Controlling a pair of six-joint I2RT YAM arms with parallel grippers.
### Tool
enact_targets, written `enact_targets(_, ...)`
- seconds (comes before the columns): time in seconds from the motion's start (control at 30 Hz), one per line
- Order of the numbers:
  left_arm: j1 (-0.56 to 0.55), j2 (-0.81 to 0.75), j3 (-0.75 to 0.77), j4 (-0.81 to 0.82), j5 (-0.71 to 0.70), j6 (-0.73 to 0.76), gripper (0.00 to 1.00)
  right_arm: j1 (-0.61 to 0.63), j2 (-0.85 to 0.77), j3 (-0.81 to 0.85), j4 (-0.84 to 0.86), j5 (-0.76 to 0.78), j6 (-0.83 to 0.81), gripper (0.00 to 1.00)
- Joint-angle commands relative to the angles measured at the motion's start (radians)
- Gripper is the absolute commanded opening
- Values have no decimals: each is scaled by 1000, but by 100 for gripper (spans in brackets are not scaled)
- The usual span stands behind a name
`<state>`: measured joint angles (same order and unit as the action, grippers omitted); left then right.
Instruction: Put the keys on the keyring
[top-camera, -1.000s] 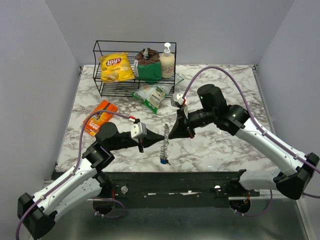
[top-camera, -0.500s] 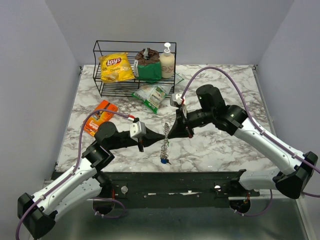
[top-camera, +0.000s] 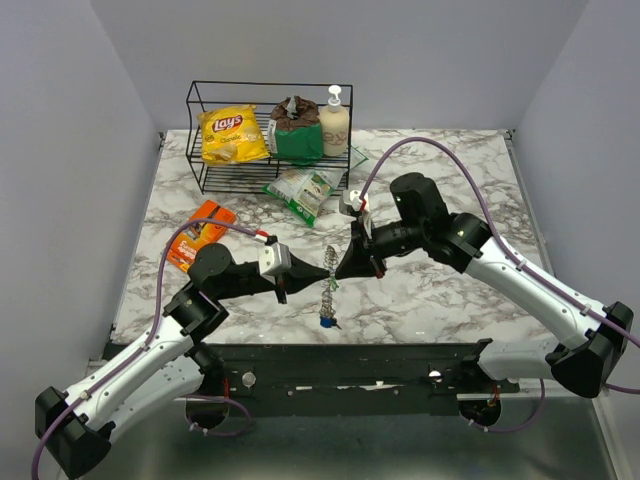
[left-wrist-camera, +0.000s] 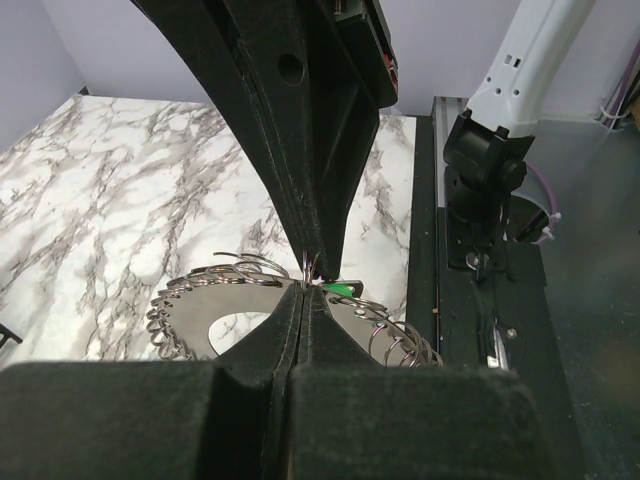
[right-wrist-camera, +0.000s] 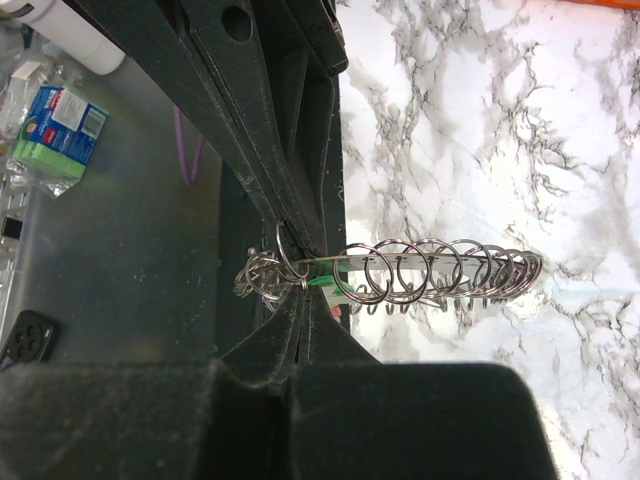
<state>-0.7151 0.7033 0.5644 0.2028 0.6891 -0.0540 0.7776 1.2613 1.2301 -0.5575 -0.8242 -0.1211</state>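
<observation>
Nearest, along the front edge of the bench: both arm bases, well apart.

Just inward, over the marble near the middle: left tool reaching in from the left, right tool from the right, meeting tip to tip. Both pinched fully closed, with no gap between the fingers in either wrist view.

Caught at the meeting tips: the keyring, a pale wire coil, gripped near its middle by both tools. Longer part of the coil running toward the near edge in the overhead view. At that near end, a blue key; threaded on or only touching, impossible to tell. Right beside the left tool's tip, against the coil, a green key, only its coloured head showing.

Farther back and to the left, flat on the marble: an orange packet, well apart from the coil. Beyond it, toward the middle, a green and white pouch lying just in front of a black wire rack.

Farthest, inside the rack against the back wall, from left to right: a yellow crisp bag, a dark bag with a green lower half, and a pump bottle, upright.
</observation>
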Motion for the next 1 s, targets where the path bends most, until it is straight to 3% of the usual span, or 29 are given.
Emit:
enact_targets(0.0,2,-24,20,87,18,-20,0,-1,-13,-17,30,19,11,1)
enact_targets(0.3,0,-24,-6,181,16,-67,0,-1,-13,-20,28,26,23,3)
enact_targets(0.37,2,-21,-6,182,18,-69,0,-1,-22,-20,27,36,26,13)
enact_targets(0.8,0,-22,-3,179,13,-63,0,-1,-112,-32,-5,132,23,57)
enact_targets(0.83,2,-24,-4,179,12,-63,0,-3,-134,-32,-13,143,21,65)
enact_targets(0.97,2,-28,-9,185,9,-63,0,-1,-192,-26,-18,194,6,81)
